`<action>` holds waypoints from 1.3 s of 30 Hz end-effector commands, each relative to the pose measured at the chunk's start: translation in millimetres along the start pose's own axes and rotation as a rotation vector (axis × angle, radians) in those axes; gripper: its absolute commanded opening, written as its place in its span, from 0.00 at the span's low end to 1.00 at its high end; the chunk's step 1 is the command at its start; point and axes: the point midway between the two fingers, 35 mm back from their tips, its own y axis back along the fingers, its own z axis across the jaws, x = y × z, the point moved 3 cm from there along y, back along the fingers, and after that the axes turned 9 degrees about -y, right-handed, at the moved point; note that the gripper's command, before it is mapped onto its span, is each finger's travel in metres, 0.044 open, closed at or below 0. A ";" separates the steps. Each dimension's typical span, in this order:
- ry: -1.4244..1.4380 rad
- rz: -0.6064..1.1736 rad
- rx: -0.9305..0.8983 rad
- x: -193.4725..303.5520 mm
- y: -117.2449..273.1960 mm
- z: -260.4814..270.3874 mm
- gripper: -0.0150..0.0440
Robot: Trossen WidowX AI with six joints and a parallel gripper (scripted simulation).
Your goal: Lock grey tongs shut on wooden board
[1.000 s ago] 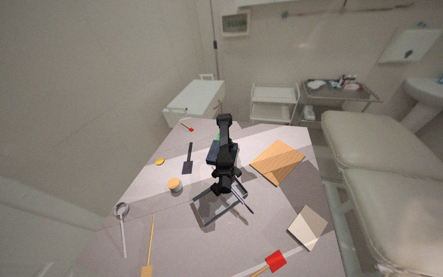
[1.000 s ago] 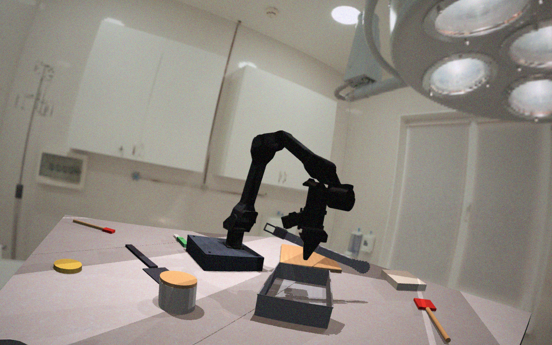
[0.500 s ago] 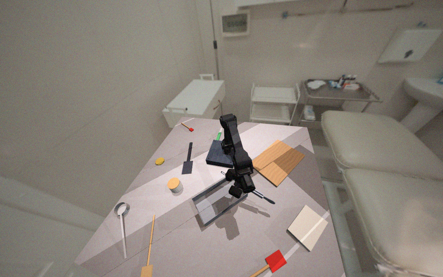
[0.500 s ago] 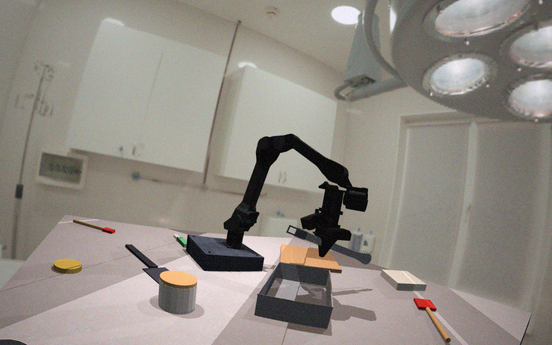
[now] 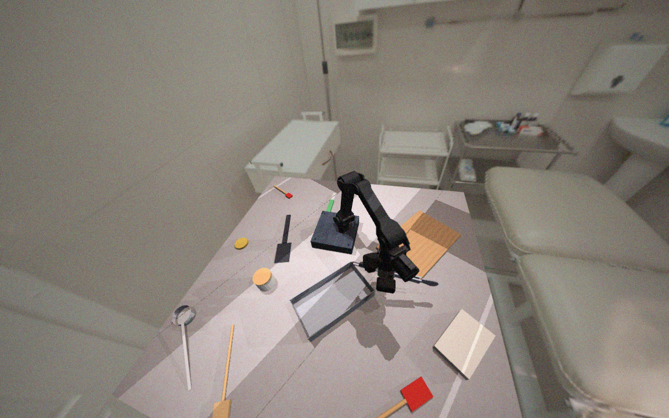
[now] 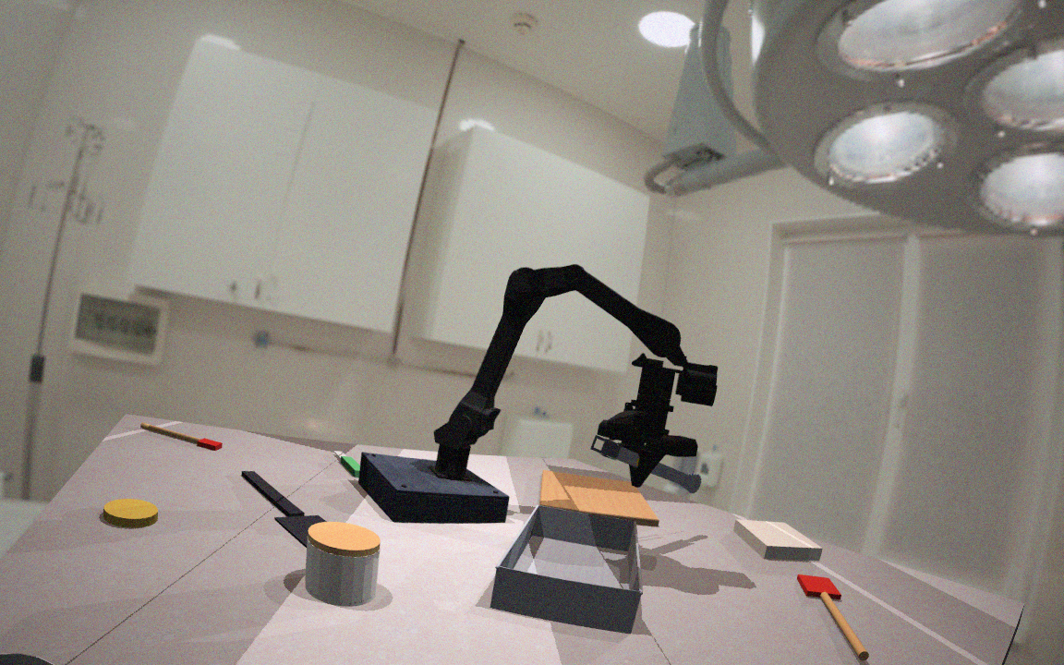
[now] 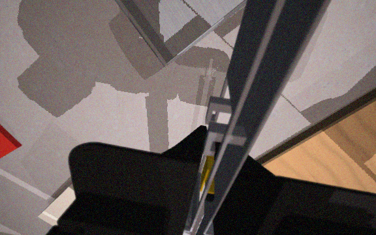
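My gripper [image 5: 386, 287] [image 6: 638, 477] is shut on the grey tongs [image 5: 428, 282] [image 6: 679, 476] [image 7: 281, 49] and holds them in the air. Their scalloped tips point outward, a little lower than the open loop at the other end. The two arms lie close together; a small yellow piece [image 7: 208, 174] shows between them in the wrist view. Whether the hinge is locked cannot be told. The wooden board [image 5: 424, 251] [image 6: 599, 500] [image 7: 300, 163] lies flat beside the gripper, partly hidden by the arm. The roasting tin [image 5: 341, 316] [image 6: 564, 602] is at the other side, below the tongs' level.
A cream block [image 5: 463, 342] [image 6: 777, 537] and a red spatula [image 5: 416, 393] [image 6: 818, 586] lie farther out. A can with an orange lid [image 5: 262, 277] [image 6: 343, 538] and a dark spatula [image 5: 282, 252] are on the tin's other side.
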 end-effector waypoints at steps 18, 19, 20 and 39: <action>0.321 0.011 -0.002 57.6 3.8 -62.9 0.00; 0.343 0.012 -0.001 60.9 3.8 -67.8 0.00; 0.365 0.012 -0.001 64.1 3.8 -72.7 0.00; 0.782 0.019 0.004 109.0 5.3 -178.1 0.00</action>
